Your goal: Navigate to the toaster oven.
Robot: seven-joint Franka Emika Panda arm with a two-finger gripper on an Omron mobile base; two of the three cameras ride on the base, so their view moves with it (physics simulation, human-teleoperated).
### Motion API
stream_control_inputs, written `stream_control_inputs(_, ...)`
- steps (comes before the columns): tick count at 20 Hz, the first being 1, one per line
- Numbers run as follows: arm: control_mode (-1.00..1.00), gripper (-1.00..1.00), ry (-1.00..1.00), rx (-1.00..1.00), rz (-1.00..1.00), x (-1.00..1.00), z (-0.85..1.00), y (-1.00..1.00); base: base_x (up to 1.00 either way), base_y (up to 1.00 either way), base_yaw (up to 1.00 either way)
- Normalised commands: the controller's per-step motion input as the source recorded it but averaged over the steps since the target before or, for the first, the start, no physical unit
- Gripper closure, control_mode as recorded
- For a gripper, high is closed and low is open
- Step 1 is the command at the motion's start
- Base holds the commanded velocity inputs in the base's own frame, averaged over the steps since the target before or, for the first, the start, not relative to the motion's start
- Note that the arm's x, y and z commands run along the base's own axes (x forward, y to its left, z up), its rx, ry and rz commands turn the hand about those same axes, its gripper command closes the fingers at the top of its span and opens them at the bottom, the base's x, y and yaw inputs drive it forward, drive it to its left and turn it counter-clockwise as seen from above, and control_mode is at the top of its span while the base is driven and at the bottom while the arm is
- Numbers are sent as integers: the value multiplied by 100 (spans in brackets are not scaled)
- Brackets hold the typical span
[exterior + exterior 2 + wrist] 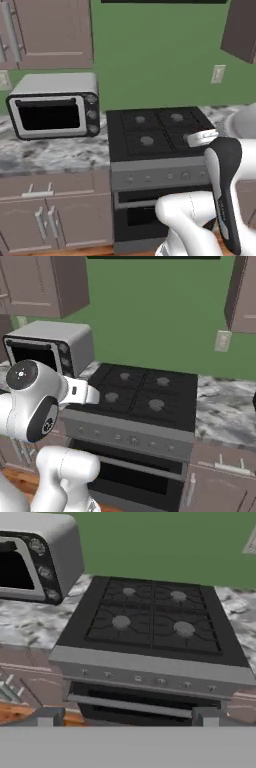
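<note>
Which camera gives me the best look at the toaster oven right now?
The left base view: the toaster oven appears whole there, with its glass door, handle bar and three knobs facing the camera. In the right base view the arm covers its lower front. In the hand view it sits cropped at the upper left edge, its right part with the knobs visible.

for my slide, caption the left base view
Toaster oven on the counter, left of the stove.

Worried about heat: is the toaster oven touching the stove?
Apart. In the left base view, a strip of marble counter shows between the toaster oven and the stove.
</note>
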Motion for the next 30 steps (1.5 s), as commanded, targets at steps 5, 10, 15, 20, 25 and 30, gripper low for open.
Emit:
stream_control_inputs(5,100,-100,0,0,0,0,0,0,32,100,-13)
stream_control_inputs(10,100,-100,0,0,0,0,0,0,11,100,-9)
stream_control_inputs(15,100,-100,0,0,0,0,0,0,55,100,-19)
stream_control_inputs(20,100,-100,0,0,0,0,0,0,96,73,-26)
stream_control_inputs(25,100,-100,0,0,0,0,0,0,91,0,-11)
stream_control_inputs(30,100,-100,0,0,0,0,0,0,96,-44,16)
